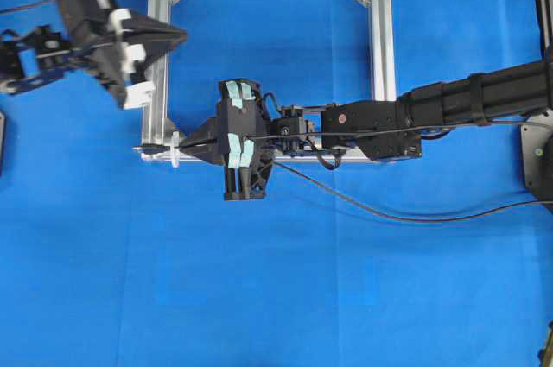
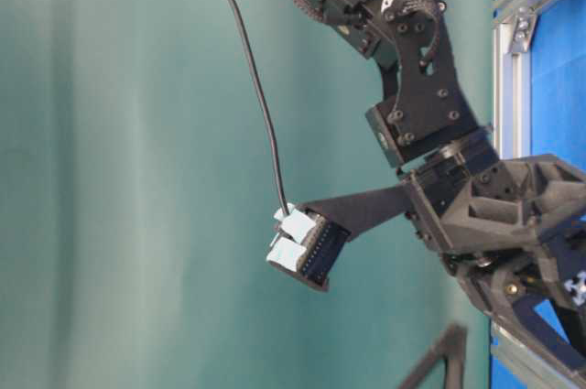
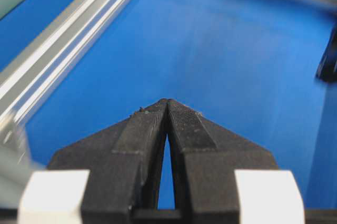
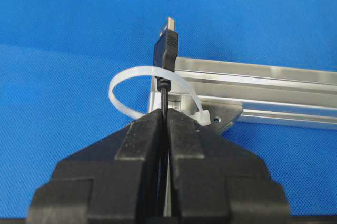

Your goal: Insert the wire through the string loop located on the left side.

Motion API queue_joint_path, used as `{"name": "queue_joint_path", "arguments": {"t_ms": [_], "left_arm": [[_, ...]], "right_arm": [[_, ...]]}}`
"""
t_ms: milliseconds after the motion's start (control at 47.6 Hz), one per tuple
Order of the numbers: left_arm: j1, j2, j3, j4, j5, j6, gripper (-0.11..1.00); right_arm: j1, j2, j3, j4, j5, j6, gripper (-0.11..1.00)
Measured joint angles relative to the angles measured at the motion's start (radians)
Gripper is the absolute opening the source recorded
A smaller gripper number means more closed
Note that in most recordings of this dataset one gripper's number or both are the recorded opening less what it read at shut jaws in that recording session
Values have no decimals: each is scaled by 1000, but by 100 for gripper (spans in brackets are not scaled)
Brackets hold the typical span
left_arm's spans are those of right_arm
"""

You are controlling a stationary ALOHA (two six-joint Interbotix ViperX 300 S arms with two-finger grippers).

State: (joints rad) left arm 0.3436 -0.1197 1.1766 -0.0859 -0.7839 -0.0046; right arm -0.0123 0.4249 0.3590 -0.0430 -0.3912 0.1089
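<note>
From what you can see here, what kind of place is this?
Probably a robotics lab test bench, not a home or factory. A plain blue table cover holds only a bare aluminium frame with a white string loop at one corner, and two black robot arms work over it against a plain green backdrop.

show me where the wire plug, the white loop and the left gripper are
wire plug [image 4: 165, 50], right wrist view, middle of the black plug body
white loop [image 4: 122, 79], right wrist view, top left of its curved band
left gripper [image 3: 167, 104], left wrist view, the meeting fingertips
</note>
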Motion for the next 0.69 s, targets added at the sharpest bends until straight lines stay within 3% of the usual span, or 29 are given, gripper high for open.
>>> {"name": "queue_joint_path", "arguments": {"t_ms": [273,441,546,693], "left_arm": [[58,-138,152,0,-2,5,0],[69,-176,179,2,2,-5,0],[37,-186,183,5,2,-5,0],[-84,-210,184,6,2,-11,0]], "right_arm": [[0,0,0,-2,0,-2,0],[0,0,0,-2,0,-2,0],[0,0,0,0,0,-2,0],[0,0,0,-2,0,0,0]]}}
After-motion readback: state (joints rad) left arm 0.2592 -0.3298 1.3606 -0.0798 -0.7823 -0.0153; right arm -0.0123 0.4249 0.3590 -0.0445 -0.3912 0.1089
